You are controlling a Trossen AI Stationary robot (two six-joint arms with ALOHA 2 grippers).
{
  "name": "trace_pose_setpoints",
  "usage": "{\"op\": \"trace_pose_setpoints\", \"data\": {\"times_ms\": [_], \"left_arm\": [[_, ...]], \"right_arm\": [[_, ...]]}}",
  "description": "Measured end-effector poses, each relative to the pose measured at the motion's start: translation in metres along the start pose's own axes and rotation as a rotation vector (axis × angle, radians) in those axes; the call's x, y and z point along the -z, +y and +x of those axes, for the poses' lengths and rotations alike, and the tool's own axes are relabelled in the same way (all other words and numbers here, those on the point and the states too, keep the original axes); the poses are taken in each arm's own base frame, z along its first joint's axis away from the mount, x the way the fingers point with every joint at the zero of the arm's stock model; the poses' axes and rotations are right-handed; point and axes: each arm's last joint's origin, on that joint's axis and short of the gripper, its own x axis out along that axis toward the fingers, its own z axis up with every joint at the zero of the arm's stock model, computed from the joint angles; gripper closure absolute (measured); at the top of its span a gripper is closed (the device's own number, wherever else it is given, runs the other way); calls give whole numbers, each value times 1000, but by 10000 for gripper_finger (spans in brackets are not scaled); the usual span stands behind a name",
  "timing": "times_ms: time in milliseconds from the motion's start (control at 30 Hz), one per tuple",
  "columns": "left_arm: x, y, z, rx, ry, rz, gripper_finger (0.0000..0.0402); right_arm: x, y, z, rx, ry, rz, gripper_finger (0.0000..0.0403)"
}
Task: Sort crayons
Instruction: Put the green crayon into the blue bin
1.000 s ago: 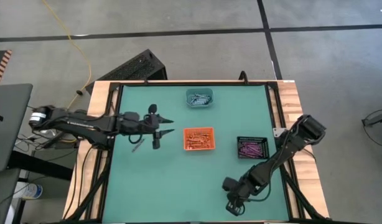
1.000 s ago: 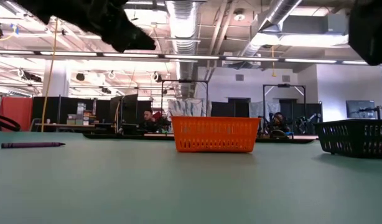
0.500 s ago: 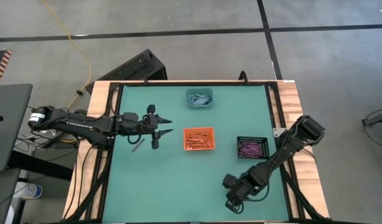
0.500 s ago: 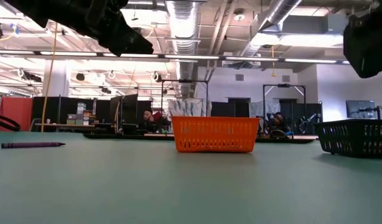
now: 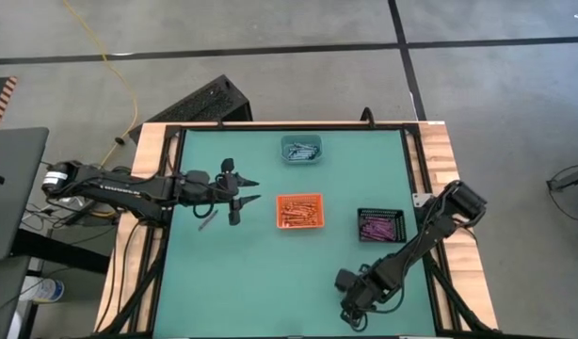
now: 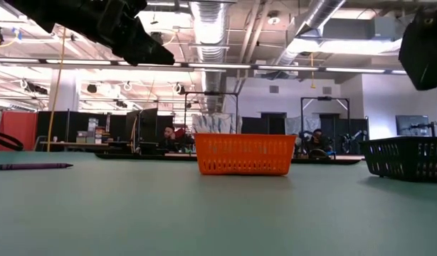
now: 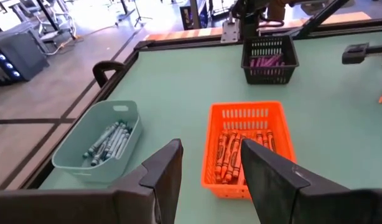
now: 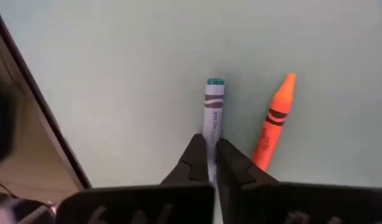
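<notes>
My right gripper [image 8: 211, 154] points down at the table's near edge [image 5: 351, 316], shut on a blue-grey crayon [image 8: 213, 106] with a teal tip. This crayon lies flat on the green mat. An orange crayon [image 8: 273, 124] lies flat beside it. A purple crayon [image 5: 208, 220] lies on the mat at the left, below my left gripper [image 5: 254, 190], which hangs open above the table. More crayons fill the teal tray [image 5: 301, 149], the orange tray [image 5: 300, 210] and the black tray [image 5: 381, 224]. My right gripper pinches the blue-grey crayon between its two fingers at the end away from the teal tip [image 8: 209, 146]. The fingers come steeply from above, one on each long side. The crayon lies flat on the mat.
The three trays stand in the table's far half and middle: teal at the far middle, orange in the centre, black at the right. A raised dark rim [image 5: 176, 188] runs round the mat. The table's wooden edge [image 8: 29, 155] lies close beside my right gripper.
My right arm has sunk toward the mat near the near edge and tipped its gripper more steeply down. The crayons and trays have not moved.
</notes>
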Motion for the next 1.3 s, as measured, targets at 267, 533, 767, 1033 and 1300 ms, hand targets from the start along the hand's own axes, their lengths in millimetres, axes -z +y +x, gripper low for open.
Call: {"op": "trace_pose_setpoints", "data": {"times_ms": [267,533,767,1033,1300], "left_arm": [[2,-1,0,12,22,-11,247],[8,-8,-1,135,83,-85,247],[21,-22,-6,185,121,-132,247],[45,-32,-13,173,260,-216,247],[59,-26,-20,33,516,-323,247]], "right_arm": [[-26,15,-62,-33,-182,-185,399],[-93,-11,-143,60,-562,-457,400],[-180,-93,-176,321,-665,-573,401],[-261,-201,-166,493,-657,-621,401],[-280,-265,-146,579,-534,-558,395]]}}
